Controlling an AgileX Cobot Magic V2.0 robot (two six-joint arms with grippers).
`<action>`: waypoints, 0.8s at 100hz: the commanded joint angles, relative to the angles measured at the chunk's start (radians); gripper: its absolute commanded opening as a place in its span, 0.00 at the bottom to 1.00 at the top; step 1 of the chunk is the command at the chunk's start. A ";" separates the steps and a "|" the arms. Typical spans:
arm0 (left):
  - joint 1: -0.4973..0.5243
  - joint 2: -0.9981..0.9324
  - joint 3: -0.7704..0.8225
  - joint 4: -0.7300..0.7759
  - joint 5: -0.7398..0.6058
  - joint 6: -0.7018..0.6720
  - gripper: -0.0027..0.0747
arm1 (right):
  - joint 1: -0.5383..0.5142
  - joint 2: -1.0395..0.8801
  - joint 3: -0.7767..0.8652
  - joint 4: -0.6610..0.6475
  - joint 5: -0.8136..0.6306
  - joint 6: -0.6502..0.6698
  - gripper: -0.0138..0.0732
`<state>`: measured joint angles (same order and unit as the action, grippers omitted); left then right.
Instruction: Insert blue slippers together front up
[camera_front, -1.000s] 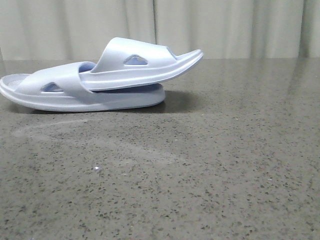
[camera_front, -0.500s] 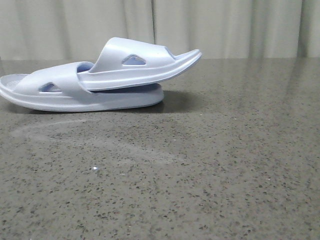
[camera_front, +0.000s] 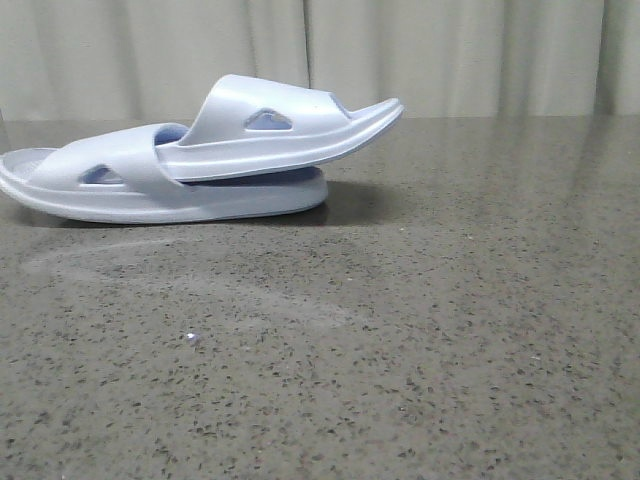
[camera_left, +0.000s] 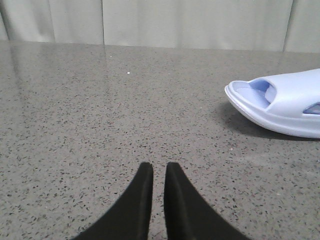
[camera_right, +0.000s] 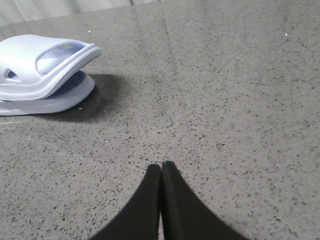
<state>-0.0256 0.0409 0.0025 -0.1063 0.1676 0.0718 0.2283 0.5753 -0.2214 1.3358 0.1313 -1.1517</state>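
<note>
Both arms: only the fingers visible. Left fingers (camera_left: 142, 195) matte black, smooth, curved blades tapering to rounded tips. Right fingers (camera_right: 150, 200) same black tapered profile. No cables, screws, markings seen.

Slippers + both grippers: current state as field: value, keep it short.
upper slipper: tucked under the lower one's strap, free end raised to the right
lower slipper: flat on table, strap up
left gripper: narrow gap between fingers, holds nothing, clear of slippers
right gripper: shut, empty, clear of slippers
task: pair looks nested
</note>
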 joint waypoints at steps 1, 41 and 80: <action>0.004 0.011 0.009 -0.010 -0.070 -0.012 0.05 | 0.002 0.000 -0.027 0.012 -0.010 -0.011 0.07; 0.004 0.011 0.009 -0.010 -0.070 -0.012 0.05 | 0.002 0.000 -0.027 -0.006 -0.081 -0.009 0.07; 0.004 0.011 0.009 -0.010 -0.070 -0.012 0.05 | -0.150 -0.168 0.026 -1.234 -0.157 0.944 0.07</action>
<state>-0.0226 0.0409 0.0025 -0.1063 0.1692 0.0718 0.1319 0.4602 -0.1979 0.2768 0.0125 -0.3372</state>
